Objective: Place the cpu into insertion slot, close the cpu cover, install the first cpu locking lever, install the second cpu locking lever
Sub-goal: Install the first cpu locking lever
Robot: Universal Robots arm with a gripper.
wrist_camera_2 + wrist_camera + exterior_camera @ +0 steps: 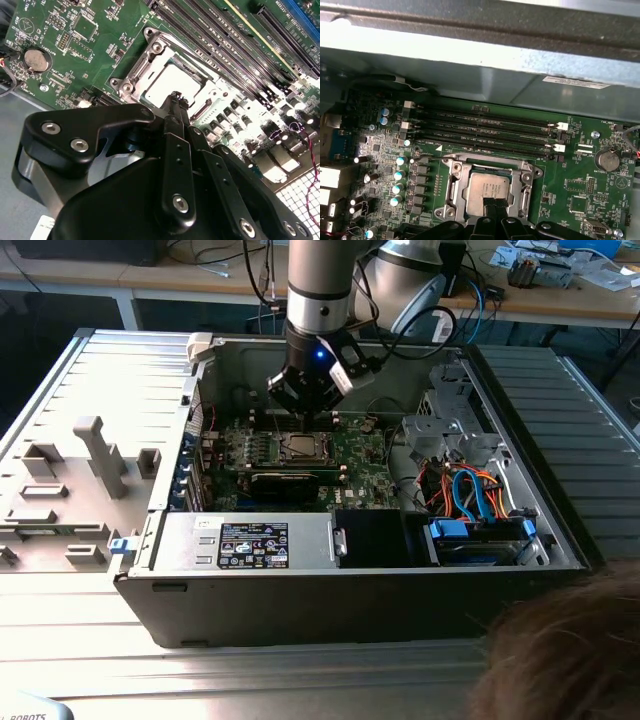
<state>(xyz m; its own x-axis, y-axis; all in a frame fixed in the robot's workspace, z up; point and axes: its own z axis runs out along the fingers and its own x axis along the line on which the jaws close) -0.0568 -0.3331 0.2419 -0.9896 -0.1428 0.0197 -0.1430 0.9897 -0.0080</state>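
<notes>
The cpu (489, 188) lies flat in the insertion slot (457, 176) on the green motherboard (580, 187), its silver-grey top showing through the cut-out of the cpu cover (490, 165), which lies closed around it. In the second wrist view the chip (172, 85) sits just beyond the black claw (175, 96), whose fingertips (172, 102) are pressed together with nothing between them, poised close over the socket's edge. Four long memory slots (485, 131) run beside the socket, and a round coin battery (607, 160) sits farther off. In the exterior view the claw (305, 412) hangs inside the open computer case (300, 580), just above the slot (300, 447).
</notes>
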